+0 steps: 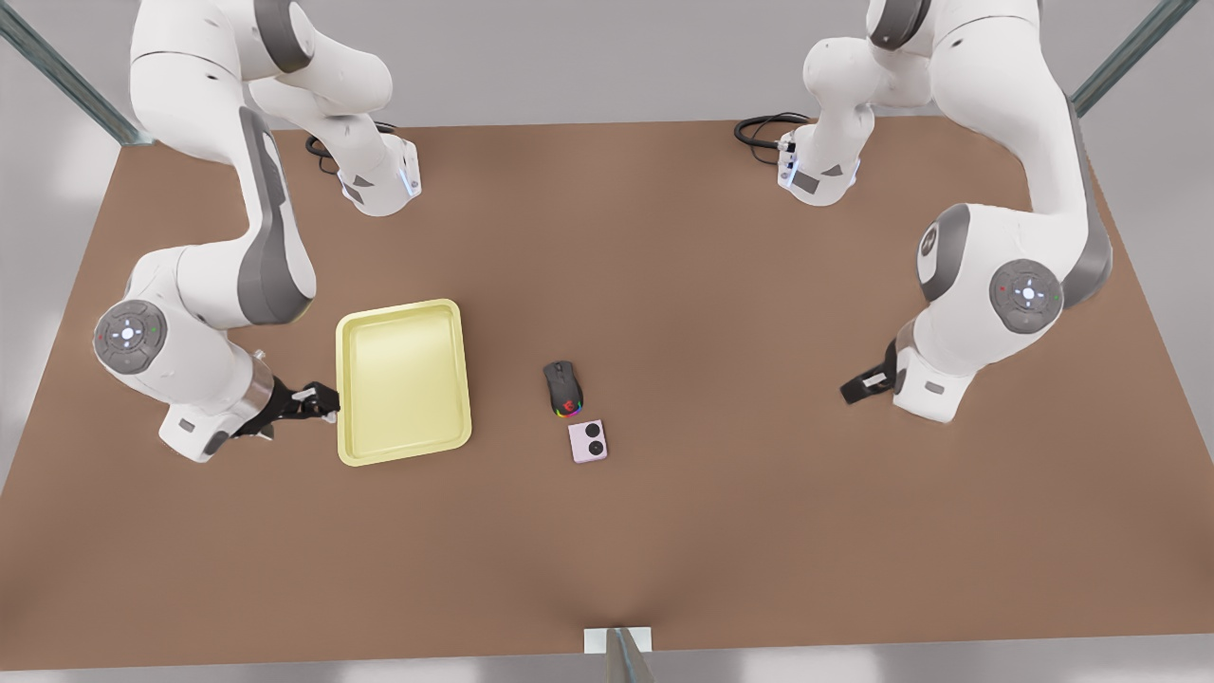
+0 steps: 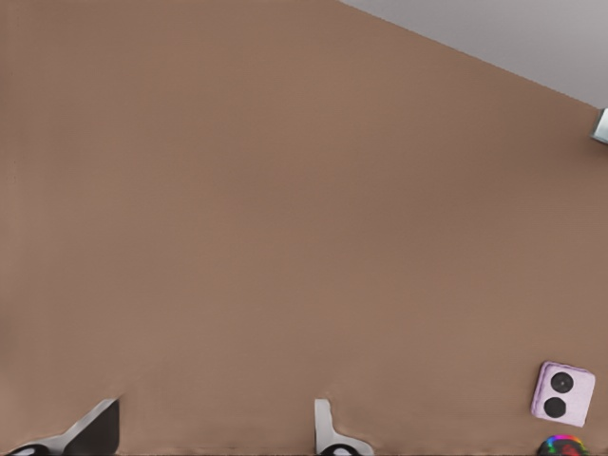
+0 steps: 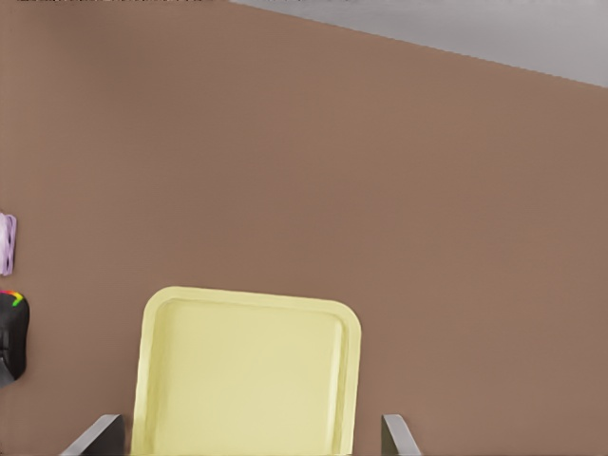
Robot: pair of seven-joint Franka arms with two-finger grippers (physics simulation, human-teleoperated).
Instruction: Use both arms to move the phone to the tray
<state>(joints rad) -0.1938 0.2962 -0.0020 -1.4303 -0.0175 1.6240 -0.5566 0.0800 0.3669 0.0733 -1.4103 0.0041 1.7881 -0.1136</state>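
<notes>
Front view puts the phone (image 1: 588, 441) flat on the bench (image 1: 721, 313), just beside the black mouse (image 1: 563, 387) and apart from the tray (image 1: 404, 381), which lies empty toward the front view's left.

Taking the tray as landmark: the right hand (image 1: 318, 401) hovers just beside the tray's outer rim, on the side away from the phone, its fingers (image 3: 95, 435) spread wide with the tray's near edge between them (likely lined up to steady or shift the tray). The left hand (image 1: 858, 387) sits well apart from the tray, beyond the phone on the front view's right, high over bare bench. Its fingers (image 2: 328, 432) also stand wide and hold nothing, and its wrist view catches the phone (image 2: 563, 393) off to one side, so it seems placed to reach across for the pickup.

Nothing is grasped yet; I judge the task barely begun.
</notes>
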